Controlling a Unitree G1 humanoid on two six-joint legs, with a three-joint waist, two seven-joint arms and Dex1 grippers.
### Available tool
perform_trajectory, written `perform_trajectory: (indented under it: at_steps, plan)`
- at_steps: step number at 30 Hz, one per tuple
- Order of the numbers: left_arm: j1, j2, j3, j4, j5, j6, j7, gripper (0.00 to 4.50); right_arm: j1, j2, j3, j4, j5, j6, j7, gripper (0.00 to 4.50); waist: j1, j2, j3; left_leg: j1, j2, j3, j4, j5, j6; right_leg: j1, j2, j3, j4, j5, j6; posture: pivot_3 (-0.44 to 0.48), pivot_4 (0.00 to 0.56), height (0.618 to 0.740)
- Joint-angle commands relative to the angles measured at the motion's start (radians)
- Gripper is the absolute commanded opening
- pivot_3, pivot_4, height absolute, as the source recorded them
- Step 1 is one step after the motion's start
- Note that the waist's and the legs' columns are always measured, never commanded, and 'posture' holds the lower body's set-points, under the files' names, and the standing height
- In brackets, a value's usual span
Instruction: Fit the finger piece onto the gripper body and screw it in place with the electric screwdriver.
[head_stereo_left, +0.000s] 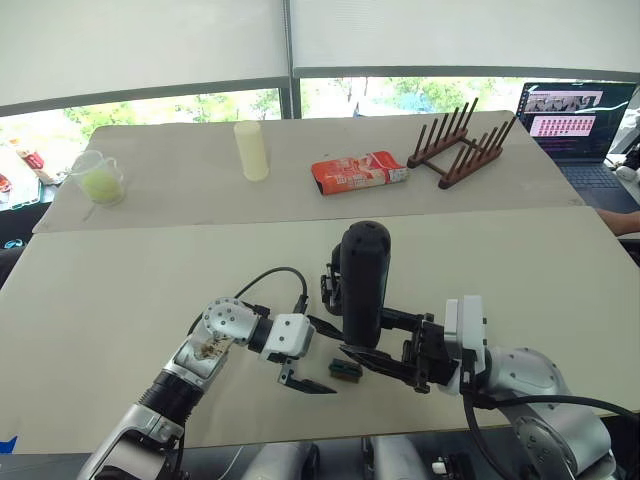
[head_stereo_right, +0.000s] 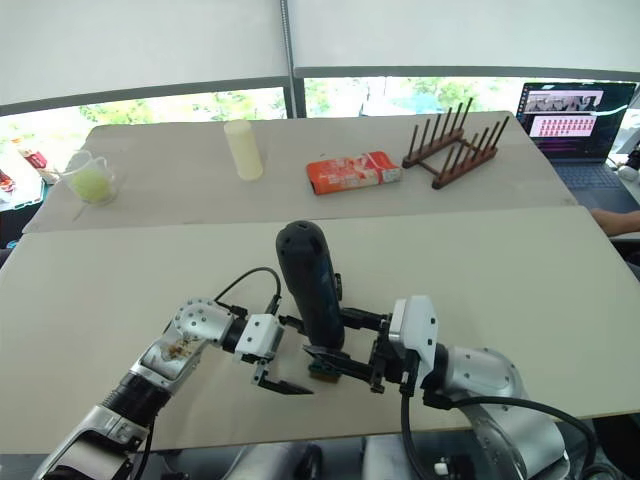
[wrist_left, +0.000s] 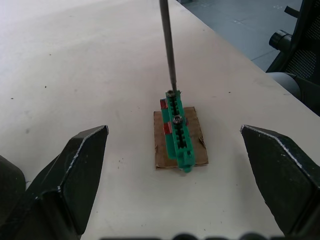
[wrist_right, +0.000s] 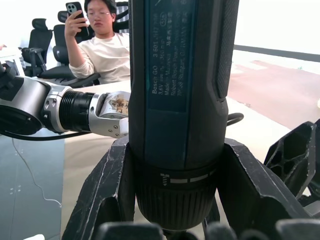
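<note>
The electric screwdriver (head_stereo_left: 363, 275) stands upright near the table's front edge, with my right gripper (wrist_right: 180, 200) shut around its lower body. Its thin metal bit (wrist_left: 167, 45) points down, and the tip rests on a screw at one end of a small green block (wrist_left: 178, 135). That block lies on a brown card square (wrist_left: 162, 150). My left gripper (head_stereo_left: 330, 358) is open just left of the block, with one of its fingers (wrist_left: 82, 170) standing off on each side and touching nothing. The finger piece and the gripper body are in view.
On the far table stand a clear jug with green liquid (head_stereo_left: 100, 180), a pale yellow cylinder (head_stereo_left: 252, 150), a red packet (head_stereo_left: 358, 172) and a wooden rack (head_stereo_left: 460, 145). A laptop (head_stereo_left: 575, 120) sits at the far right. A seated person (wrist_right: 107, 50) holds up a phone.
</note>
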Motion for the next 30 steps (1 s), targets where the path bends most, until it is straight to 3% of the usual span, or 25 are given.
perform_trajectory:
  at_steps: [1, 30]
  plan:
    - [-0.012, 0.000, 0.005, -0.003, -0.012, -0.008, 0.001, 4.50, -0.014, 0.001, -0.011, -0.031, 0.015, -0.035, 0.006, 1.90, 0.000, 0.000, 0.000, 0.000, 0.000, 0.000, 0.000, 0.000, 0.000, 0.000, 0.000, 0.000, 0.000, 0.000, 0.000, 0.000, 0.150, 0.740]
    - [-0.019, -0.006, 0.002, -0.002, -0.010, -0.009, 0.004, 4.50, 0.006, -0.008, -0.002, -0.055, 0.022, -0.033, 0.006, 1.90, 0.000, 0.000, 0.000, 0.000, 0.000, 0.000, 0.000, 0.000, 0.000, 0.000, 0.000, 0.000, 0.000, 0.000, 0.000, 0.000, 0.150, 0.740]
